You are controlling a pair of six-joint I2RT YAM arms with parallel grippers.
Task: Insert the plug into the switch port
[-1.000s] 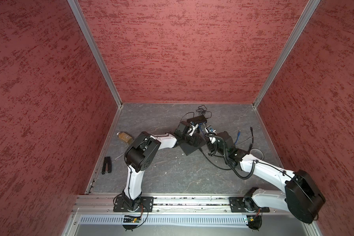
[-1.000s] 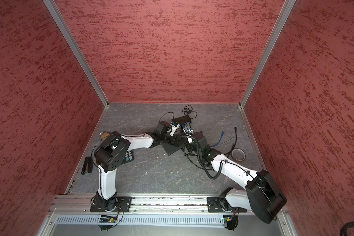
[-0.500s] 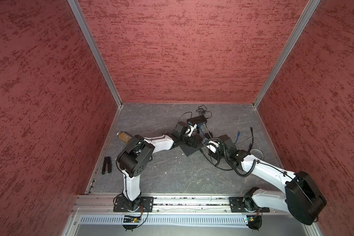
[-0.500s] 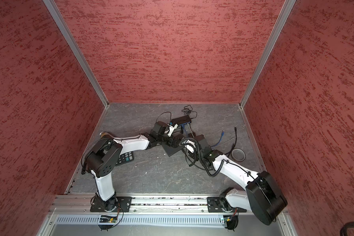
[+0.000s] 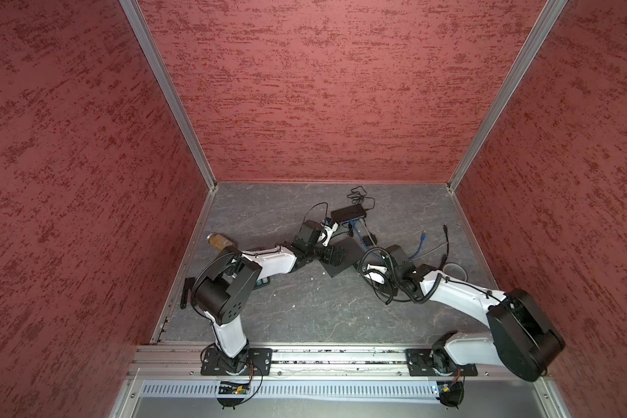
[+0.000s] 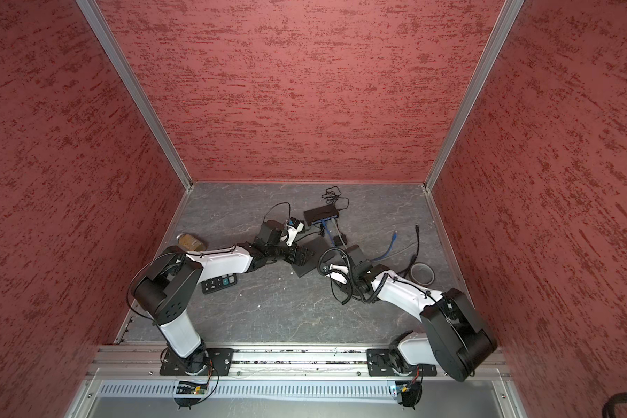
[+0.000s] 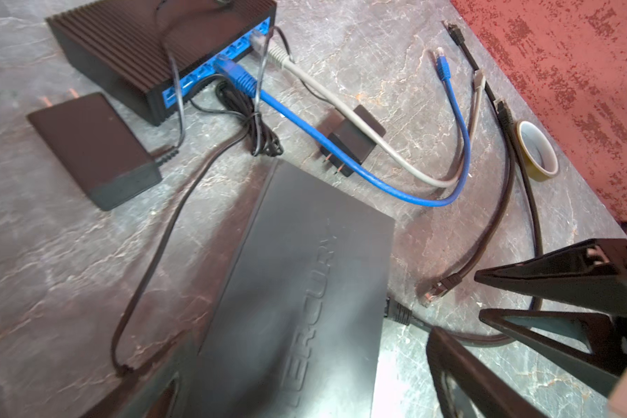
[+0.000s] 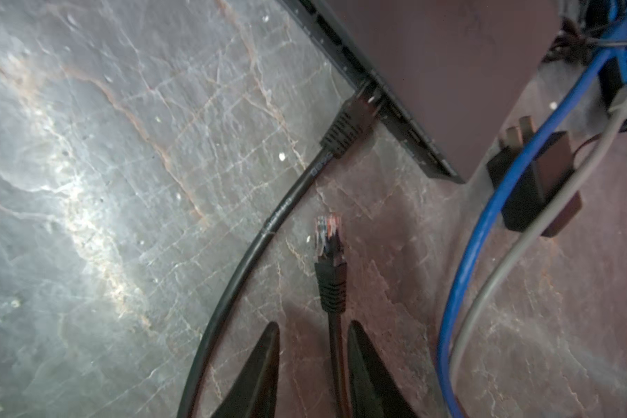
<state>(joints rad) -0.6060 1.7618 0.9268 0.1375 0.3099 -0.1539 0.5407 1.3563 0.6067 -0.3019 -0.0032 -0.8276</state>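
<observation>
The flat black switch (image 5: 341, 258) (image 7: 304, 253), marked MERCURY, lies mid-table. My left gripper (image 7: 304, 358) (image 5: 333, 255) stands open astride it, with bare table between one finger (image 7: 449, 362) and the switch's edge. One black plug (image 8: 348, 123) sits in a port on that edge. A loose black plug (image 8: 328, 239) (image 7: 437, 289) with a clear tip lies on the table just short of the ports. My right gripper (image 8: 314, 325) (image 5: 368, 271) is behind it. Its fingers stand apart with the plug's thin cable (image 8: 335, 347) between them and a gap beside it.
At the back lies a ribbed black switch (image 7: 152, 47) with blue ports, holding a blue cable (image 7: 239, 76) and a grey one (image 7: 279, 54). Two power adapters (image 7: 91, 148) (image 7: 352, 141), a tape roll (image 7: 536, 148) and a keypad (image 6: 219, 284) lie around. Red walls enclose the table.
My right gripper has drawn back from the switch toward the front and its fingers have come a little closer together. The left arm's elbow has swung left and down; its gripper stays at the switch.
</observation>
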